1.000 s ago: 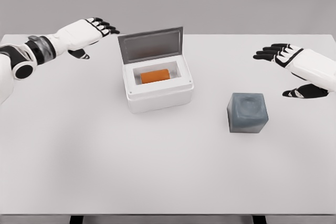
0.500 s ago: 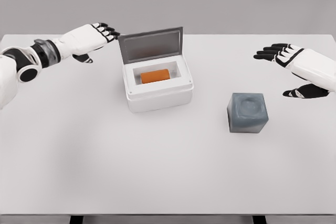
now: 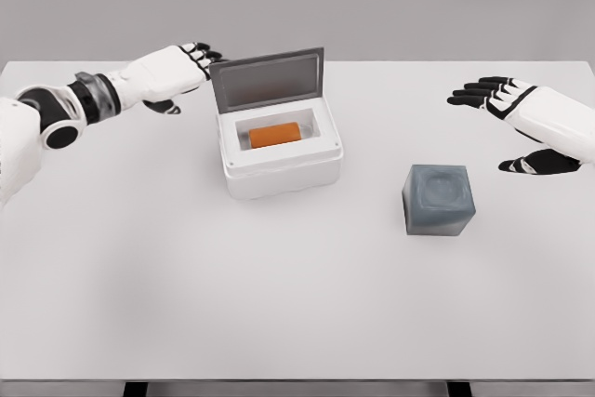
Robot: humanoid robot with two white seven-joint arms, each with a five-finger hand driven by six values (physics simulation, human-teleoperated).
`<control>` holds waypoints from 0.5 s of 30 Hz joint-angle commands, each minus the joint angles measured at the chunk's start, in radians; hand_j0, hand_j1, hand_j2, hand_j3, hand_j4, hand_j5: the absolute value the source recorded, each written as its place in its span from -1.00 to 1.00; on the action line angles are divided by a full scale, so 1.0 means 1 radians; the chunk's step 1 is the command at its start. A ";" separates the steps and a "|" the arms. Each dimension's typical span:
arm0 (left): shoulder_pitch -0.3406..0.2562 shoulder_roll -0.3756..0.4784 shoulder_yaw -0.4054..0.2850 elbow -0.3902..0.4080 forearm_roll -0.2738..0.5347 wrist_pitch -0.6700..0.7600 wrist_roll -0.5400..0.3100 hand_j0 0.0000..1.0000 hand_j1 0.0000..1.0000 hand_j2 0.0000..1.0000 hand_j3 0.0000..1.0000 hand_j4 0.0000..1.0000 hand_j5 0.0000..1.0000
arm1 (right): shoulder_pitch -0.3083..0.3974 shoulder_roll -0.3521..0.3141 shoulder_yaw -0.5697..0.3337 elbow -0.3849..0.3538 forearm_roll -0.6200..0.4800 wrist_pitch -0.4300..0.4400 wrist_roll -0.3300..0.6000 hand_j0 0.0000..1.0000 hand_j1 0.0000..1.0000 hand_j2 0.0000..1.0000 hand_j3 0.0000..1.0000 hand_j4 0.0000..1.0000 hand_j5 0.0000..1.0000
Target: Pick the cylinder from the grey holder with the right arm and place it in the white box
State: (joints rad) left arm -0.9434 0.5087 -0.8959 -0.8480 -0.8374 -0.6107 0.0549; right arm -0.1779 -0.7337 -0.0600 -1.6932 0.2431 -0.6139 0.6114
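Reaching in with fingers spread and holding nothing, my left hand (image 3: 177,62) is nearing the raised lid of the white box (image 3: 279,151), where the orange cylinder (image 3: 274,135) is lying; closing that lid looks next, my right hand (image 3: 521,109) hovering open beyond the grey holder (image 3: 438,199).

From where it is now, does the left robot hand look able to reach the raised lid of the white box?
Probably yes. The left robot hand is open, its fingertips right at the left edge of the raised grey-lined lid of the white box, with nothing between them. Actual contact cannot be told.
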 commanded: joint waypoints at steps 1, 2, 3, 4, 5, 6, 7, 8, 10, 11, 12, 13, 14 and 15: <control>0.000 0.002 0.003 -0.014 0.006 0.000 0.002 1.00 1.00 1.00 1.00 1.00 1.00 | 0.000 0.000 0.000 0.000 -0.007 0.003 -0.001 1.00 1.00 1.00 1.00 1.00 1.00; 0.000 0.002 0.003 -0.022 0.004 0.000 0.000 1.00 1.00 1.00 1.00 1.00 1.00 | 0.000 0.000 0.000 0.000 -0.007 0.003 -0.001 1.00 1.00 1.00 1.00 1.00 1.00; 0.002 0.002 0.003 -0.025 0.006 0.000 0.000 1.00 1.00 1.00 1.00 1.00 1.00 | -0.002 0.000 0.002 0.000 -0.007 0.003 -0.001 1.00 1.00 1.00 1.00 1.00 1.00; 0.005 0.002 0.003 -0.025 0.004 0.000 0.002 1.00 1.00 1.00 1.00 1.00 1.00 | -0.002 0.000 0.002 0.000 -0.005 0.003 -0.001 1.00 1.00 1.00 1.00 1.00 1.00; 0.005 0.002 0.003 -0.028 0.004 0.000 0.002 1.00 1.00 1.00 1.00 1.00 1.00 | -0.002 0.000 0.002 0.000 -0.005 0.003 -0.001 1.00 1.00 1.00 1.00 1.00 1.00; 0.006 0.002 0.003 -0.031 0.004 0.000 0.000 1.00 1.00 1.00 1.00 1.00 1.00 | -0.002 0.000 0.002 0.000 -0.005 0.003 -0.001 1.00 1.00 1.00 1.00 1.00 1.00; 0.006 0.002 0.003 -0.032 0.004 0.000 0.002 1.00 1.00 1.00 1.00 1.00 1.00 | -0.002 0.000 0.002 0.001 -0.005 0.003 -0.001 1.00 1.00 1.00 1.00 1.00 1.00; 0.006 0.002 0.003 -0.032 0.006 0.000 0.002 1.00 1.00 1.00 1.00 1.00 1.00 | -0.002 0.000 0.002 0.001 -0.005 0.003 -0.001 1.00 1.00 1.00 1.00 1.00 1.00; 0.006 0.002 0.003 -0.034 0.006 0.000 0.002 1.00 1.00 1.00 1.00 1.00 1.00 | -0.003 0.002 0.002 0.001 -0.005 0.003 -0.001 1.00 1.00 1.00 1.00 1.00 1.00; 0.006 0.004 0.003 -0.045 0.004 0.000 0.002 1.00 1.00 1.00 1.00 1.00 1.00 | -0.003 0.000 0.002 0.001 -0.005 0.003 -0.001 1.00 1.00 1.00 1.00 1.00 1.00; 0.008 0.005 0.003 -0.054 0.004 0.000 0.002 1.00 1.00 1.00 1.00 1.00 1.00 | -0.003 0.000 0.002 0.001 -0.005 0.003 -0.001 1.00 1.00 1.00 1.00 1.00 1.00; 0.008 0.007 0.003 -0.054 0.004 0.000 0.002 1.00 1.00 1.00 1.00 1.00 1.00 | -0.003 0.000 0.002 0.000 -0.005 0.003 -0.001 1.00 1.00 1.00 1.00 1.00 1.00; 0.012 0.007 0.003 -0.055 0.004 0.000 0.002 1.00 1.00 1.00 1.00 1.00 1.00 | -0.003 0.000 0.002 0.000 -0.005 0.003 -0.001 1.00 1.00 1.00 1.00 1.00 1.00; 0.012 0.007 0.003 -0.057 0.004 0.000 0.002 1.00 1.00 1.00 1.00 1.00 1.00 | -0.003 0.000 0.002 -0.002 -0.005 0.003 -0.001 1.00 1.00 1.00 1.00 1.00 1.00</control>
State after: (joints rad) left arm -0.9296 0.5144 -0.8943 -0.8991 -0.8382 -0.6107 0.0559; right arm -0.1810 -0.7320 -0.0582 -1.6933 0.2446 -0.6139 0.6114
